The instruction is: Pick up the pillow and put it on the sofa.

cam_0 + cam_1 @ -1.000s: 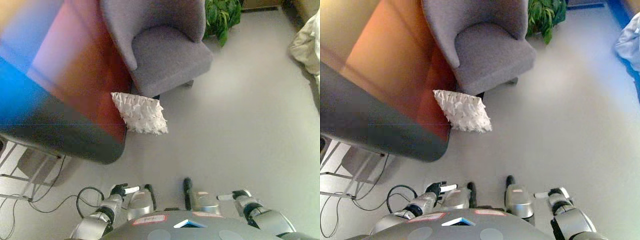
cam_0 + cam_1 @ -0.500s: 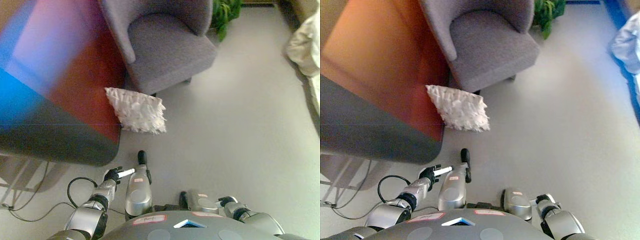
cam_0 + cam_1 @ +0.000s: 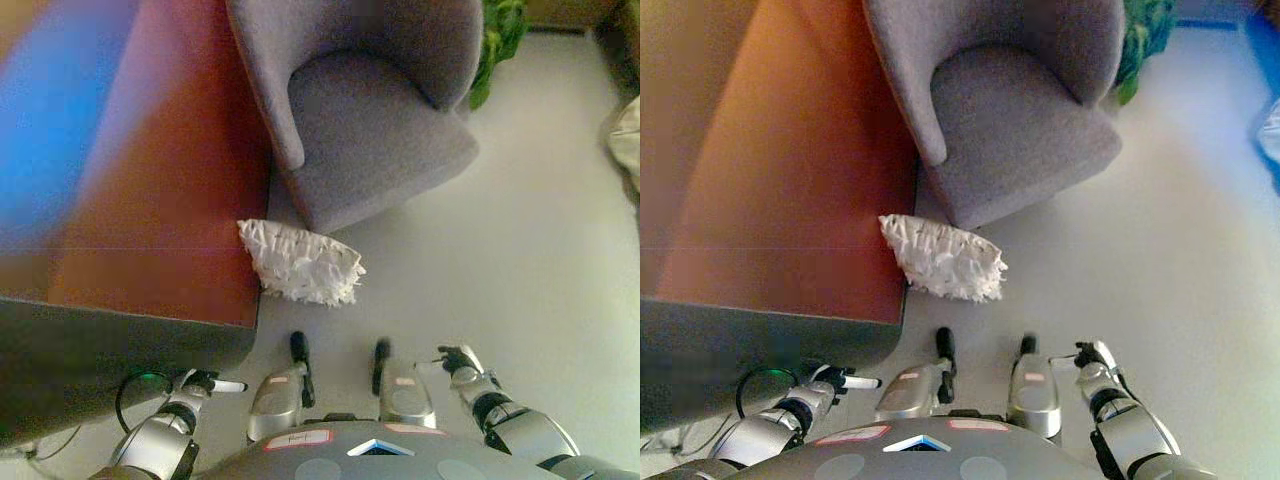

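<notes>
The pillow [image 3: 302, 273] rests on the floor against the sofa [image 3: 345, 150], ahead of and between both hands, left hand [image 3: 196, 384] and right hand [image 3: 458, 361] low, loosely extended and empty, probably awaiting the reach.

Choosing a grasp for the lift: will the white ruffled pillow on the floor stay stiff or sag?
The pillow looks soft and ruffled, so it will probably sag from one hand. It seems light for its bulk. Leaning on its edge on the floor, it should not roll.

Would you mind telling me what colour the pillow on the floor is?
The pillow is white with a ruffled texture, clearest in the right eye view.
</notes>
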Motion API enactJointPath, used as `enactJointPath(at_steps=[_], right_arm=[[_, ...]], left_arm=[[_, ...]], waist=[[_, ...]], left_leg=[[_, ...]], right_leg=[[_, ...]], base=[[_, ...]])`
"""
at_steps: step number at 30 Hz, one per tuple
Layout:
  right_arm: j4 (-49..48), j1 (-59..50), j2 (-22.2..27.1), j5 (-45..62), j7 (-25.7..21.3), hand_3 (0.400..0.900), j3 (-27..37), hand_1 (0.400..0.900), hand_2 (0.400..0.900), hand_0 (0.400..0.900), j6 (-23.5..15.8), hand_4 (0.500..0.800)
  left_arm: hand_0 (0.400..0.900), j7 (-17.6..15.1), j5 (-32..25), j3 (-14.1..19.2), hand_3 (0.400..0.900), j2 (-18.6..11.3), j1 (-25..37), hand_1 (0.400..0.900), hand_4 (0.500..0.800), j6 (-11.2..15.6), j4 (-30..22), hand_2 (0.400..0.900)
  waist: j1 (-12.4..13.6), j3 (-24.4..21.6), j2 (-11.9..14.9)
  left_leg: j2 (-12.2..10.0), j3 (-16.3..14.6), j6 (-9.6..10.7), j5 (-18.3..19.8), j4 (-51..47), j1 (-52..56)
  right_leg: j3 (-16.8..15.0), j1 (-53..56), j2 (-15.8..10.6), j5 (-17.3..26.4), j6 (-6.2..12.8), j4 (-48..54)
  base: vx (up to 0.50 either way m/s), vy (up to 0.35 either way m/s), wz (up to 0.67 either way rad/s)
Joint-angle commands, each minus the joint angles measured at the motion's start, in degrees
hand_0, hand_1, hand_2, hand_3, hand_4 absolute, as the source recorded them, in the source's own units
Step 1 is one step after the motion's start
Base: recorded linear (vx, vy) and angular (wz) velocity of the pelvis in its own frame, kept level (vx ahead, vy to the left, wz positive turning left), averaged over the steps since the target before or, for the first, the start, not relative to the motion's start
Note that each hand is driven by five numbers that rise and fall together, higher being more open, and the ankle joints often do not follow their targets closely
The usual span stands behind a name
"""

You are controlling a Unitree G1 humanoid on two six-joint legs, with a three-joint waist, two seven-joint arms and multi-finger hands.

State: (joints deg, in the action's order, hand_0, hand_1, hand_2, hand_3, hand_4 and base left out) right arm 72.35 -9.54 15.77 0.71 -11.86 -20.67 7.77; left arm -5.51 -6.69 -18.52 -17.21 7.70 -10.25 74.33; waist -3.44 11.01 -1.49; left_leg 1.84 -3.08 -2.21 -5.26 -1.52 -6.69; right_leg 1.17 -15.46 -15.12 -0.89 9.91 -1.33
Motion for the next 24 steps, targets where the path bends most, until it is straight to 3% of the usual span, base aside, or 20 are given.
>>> enactJointPath(at_steps=[1, 3, 5, 8, 13, 16, 24], right_arm=[[-0.8, -2.4, 1.5, 2.4, 0.7, 0.9, 0.6, 0.9, 0.9, 0.9, -2.5, 0.8], [-1.8, -1.6, 1.0, 2.7, 1.4, 0.9, 0.3, 0.9, 0.9, 0.9, -2.1, 0.8], [-1.5, -2.6, 1.5, 4.0, 2.3, 0.9, 0.3, 0.9, 0.9, 0.9, -3.8, 0.8], [-1.4, -5.7, 3.3, 5.2, 4.8, 0.9, 0.6, 0.9, 0.9, 0.9, -4.5, 0.8], [-2.8, -12.8, 6.1, 8.4, 5.5, 0.9, -0.7, 0.9, 0.9, 0.9, -4.4, 0.8], [-3.9, -19.4, 9.5, 9.9, 7.7, 0.9, -0.9, 0.9, 0.9, 0.9, -2.2, 0.8], [-3.4, -31.2, 17.5, 10.5, 15.6, 0.9, -2.6, 0.9, 0.9, 0.9, 0.1, 0.8]], left_arm=[[0.9, -0.9, -0.3, 0.9, 0.9, -2.4, -1.8, 0.9, 0.8, 0.5, -1.9, 0.9], [0.9, -2.6, -1.6, 1.9, 0.9, -1.2, -4.2, 0.9, 0.8, 0.7, -1.8, 0.9], [0.9, -1.0, 0.2, 2.2, 0.9, 0.0, -4.2, 0.9, 0.8, 1.4, -1.2, 0.9], [0.9, -0.5, 1.2, 0.8, 0.9, 1.2, -2.9, 0.9, 0.8, 1.9, -1.1, 0.9], [0.9, 0.7, -0.7, -1.9, 0.9, -0.3, -1.1, 0.9, 0.8, 3.0, -1.3, 0.9], [0.9, 2.6, -3.5, -2.3, 0.9, -1.5, -0.3, 0.9, 0.8, 4.8, -2.3, 0.9], [0.9, 3.5, -9.5, -4.1, 0.9, -0.4, -0.9, 0.9, 0.8, 9.1, -4.5, 0.9]], waist=[[-0.5, 3.7, -0.4], [0.4, 3.2, 0.5], [1.5, 3.5, 0.7], [3.0, 4.1, -0.2], [4.8, 6.6, -2.4], [5.8, 9.0, -4.8], [7.9, 13.2, -11.0]], left_leg=[[-5.9, 6.1, 3.4, 13.6, 10.6, 3.7], [-7.1, 7.8, 4.0, 14.0, 14.4, 3.4], [-9.6, 7.2, 5.5, 12.8, 12.6, 5.0], [-10.6, 7.3, 7.0, 10.3, 8.0, 5.7], [-9.9, 9.1, 8.0, 8.1, 5.8, 2.9], [-9.4, 10.2, 8.1, 7.6, 6.0, 0.4], [-6.6, 11.2, 8.3, 6.2, 7.7, -6.5]], right_leg=[[-5.8, -4.1, -0.8, 10.6, -0.05, -4.8], [-4.6, -2.8, -0.9, 8.4, 0.14, -10.6], [-1.8, -1.8, -1.8, 7.1, 0.29, -11.6], [0.7, -1.0, -2.1, 7.2, 0.28, -9.9], [2.1, -4.7, -3.3, 6.6, 0.59, -12.2], [2.0, -8.6, -4.2, 5.9, 0.61, -15.4], [1.4, -14.1, -5.8, 3.5, -0.53, -19.8]], base=[[0.44, -0.342, 0.96], [0.37, -0.322, 0.54], [0.28, -0.229, 0.35], [0.15, -0.124, 0.31], [0.05, -0.03, 0.28], [-0.03, 0.012, 0.24], [-0.04, 0.101, 0.15]])
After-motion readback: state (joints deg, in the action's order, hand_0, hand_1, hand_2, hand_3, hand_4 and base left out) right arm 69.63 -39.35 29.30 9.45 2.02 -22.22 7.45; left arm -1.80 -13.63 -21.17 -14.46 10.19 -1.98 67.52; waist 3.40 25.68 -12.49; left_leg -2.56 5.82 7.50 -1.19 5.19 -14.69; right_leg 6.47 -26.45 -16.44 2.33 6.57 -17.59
